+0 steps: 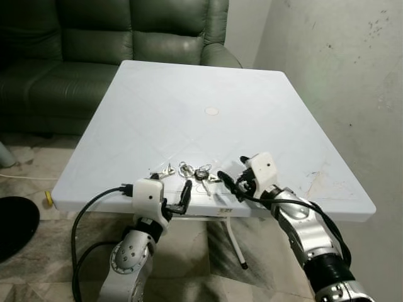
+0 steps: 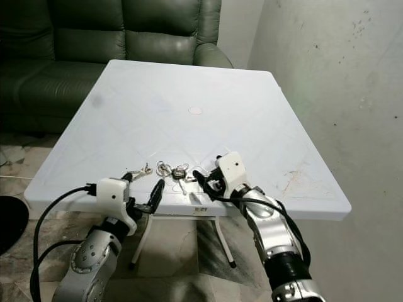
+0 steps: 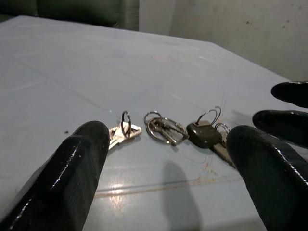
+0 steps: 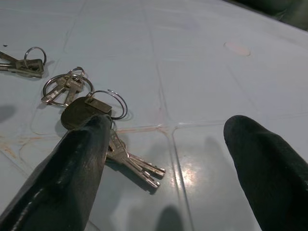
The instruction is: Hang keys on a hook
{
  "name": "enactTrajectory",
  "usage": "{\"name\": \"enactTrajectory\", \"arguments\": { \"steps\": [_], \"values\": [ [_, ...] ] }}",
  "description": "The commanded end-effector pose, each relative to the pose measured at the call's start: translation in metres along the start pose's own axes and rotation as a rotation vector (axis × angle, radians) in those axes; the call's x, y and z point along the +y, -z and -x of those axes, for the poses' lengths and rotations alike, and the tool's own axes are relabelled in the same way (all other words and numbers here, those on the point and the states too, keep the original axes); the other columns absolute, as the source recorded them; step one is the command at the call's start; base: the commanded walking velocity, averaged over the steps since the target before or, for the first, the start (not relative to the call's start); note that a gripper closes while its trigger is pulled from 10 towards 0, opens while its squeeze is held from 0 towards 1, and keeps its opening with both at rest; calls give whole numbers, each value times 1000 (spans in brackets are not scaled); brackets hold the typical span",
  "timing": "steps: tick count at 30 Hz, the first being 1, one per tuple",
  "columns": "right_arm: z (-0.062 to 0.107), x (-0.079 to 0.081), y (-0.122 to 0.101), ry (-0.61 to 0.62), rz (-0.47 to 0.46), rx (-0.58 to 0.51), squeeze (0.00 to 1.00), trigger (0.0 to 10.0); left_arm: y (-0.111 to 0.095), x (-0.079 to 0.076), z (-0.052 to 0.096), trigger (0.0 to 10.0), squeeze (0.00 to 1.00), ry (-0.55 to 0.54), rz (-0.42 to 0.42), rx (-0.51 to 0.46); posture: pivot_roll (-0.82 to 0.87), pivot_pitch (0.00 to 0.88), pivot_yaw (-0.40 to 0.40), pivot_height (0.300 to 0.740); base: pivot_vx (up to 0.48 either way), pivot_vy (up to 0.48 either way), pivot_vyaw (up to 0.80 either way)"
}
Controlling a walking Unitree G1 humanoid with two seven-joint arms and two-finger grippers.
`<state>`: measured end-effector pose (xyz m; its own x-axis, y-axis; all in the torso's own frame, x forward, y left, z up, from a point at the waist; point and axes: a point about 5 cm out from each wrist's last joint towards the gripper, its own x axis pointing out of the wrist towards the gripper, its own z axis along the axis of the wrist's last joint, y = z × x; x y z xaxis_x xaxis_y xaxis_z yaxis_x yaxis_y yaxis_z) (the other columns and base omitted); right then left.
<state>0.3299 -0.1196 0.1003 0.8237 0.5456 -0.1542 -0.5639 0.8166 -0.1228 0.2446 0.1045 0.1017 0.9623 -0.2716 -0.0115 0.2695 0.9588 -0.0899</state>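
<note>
Seemingly three key bunches [image 1: 192, 172] lie between two spread claws.

home living room — green leather sofa [image 1: 126, 38] | white plastic table [image 1: 264, 119] | tiled floor [image 1: 38, 163]

A white table [image 1: 264, 113] is seen with three sets of keys near its front edge: silvery keys on a ring, a ringed pair [image 3: 162, 130], and a black-headed bunch [image 3: 208, 136].

Left tool [image 1: 170, 186] fingers spread wide, right tool [image 1: 231, 179] likewise, both arms raised forward
</note>
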Motion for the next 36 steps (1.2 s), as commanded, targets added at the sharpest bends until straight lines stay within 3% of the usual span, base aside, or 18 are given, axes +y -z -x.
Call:
{"name": "enactTrajectory", "arguments": {
  "steps": [1, 19, 21, 22, 23, 24, 26, 27, 29, 30, 32, 33, 34, 35, 36],
  "values": [
    [-3, 0, -1, 0, 3, 20, 0, 10000, -4, -4, 2, 10000, 0, 4, 1, -9, 137, 44, -125, 715, 0, 0, 0],
    [-16, 39, 7, -118, -60, 49, 0, 10000, -4, -4, 8, 10000, 0, -33, 3, 6, 178, 44, -144, 715, 0, 0, 0],
    [-19, 42, 4, -118, -68, 36, 0, 8275, -5, -4, 8, 10000, 0, -36, 4, 7, 180, 45, -145, 715, 0, 0, 0],
    [-19, 42, 3, -118, -68, 35, 0, 8275, -5, -4, 8, 10000, 0, -37, 4, 7, 180, 45, -145, 715, 0, 0, 0],
    [-20, 43, 3, -116, -72, 32, 0, 5765, -5, -4, 9, 10000, 0, -38, 4, 8, 180, 45, -145, 715, 0, 0, 0],
    [-21, 44, 1, -110, -76, 25, 0, 3882, -4, -4, 9, 10000, 0, -39, 4, 10, 182, 48, -147, 715, 0, 0, 0],
    [-21, 44, 2, -104, -80, 31, 0, 3882, -4, -4, 9, 10000, 0, -40, 4, 10, 182, 48, -147, 715, 0, 0, 0],
    [-23, 44, 1, -93, -97, 28, 0, 0, -4, -4, 9, 10000, 0, -43, 4, 10, 183, 50, -147, 715, 0, 0, 0],
    [-23, 44, 0, -86, -106, 32, 0, 431, -4, -4, 9, 10000, 0, -46, 5, 11, 183, 50, -147, 715, 0, 0, 0],
    [-24, 43, 0, -77, -105, 33, 0, 0, -4, -4, 9, 10000, 0, -47, 6, 11, 183, 51, -149, 715, 0, 0, 0],
    [-25, 42, -1, -59, -103, 36, 0, 314, -4, -4, 9, 10000, 0, -48, 8, 12, 183, 51, -149, 715, 0, 0, 0],
    [-25, 41, -1, -47, -101, 37, 0, 1451, -4, -5, 9, 10000, 0, -48, 8, 12, 182, 53, -148, 715, 0, 0, 0],
    [-25, 41, -1, -40, -100, 37, 0, 1451, -4, -5, 9, 10000, 0, -48, 7, 13, 182, 53, -148, 715, 0, 0, 0],
    [-26, 39, -1, -23, -97, 39, 0, 2392, -4, -5, 9, 10000, 0, -49, 8, 13, 182, 54, -147, 715, 0, 0, 0],
    [-27, 37, -2, 3, -94, 40, 0, 1804, -5, -5, 9, 10000, 0, -50, 9, 14, 182, 54, -147, 715, 0, 0, 0]
  ]
}}
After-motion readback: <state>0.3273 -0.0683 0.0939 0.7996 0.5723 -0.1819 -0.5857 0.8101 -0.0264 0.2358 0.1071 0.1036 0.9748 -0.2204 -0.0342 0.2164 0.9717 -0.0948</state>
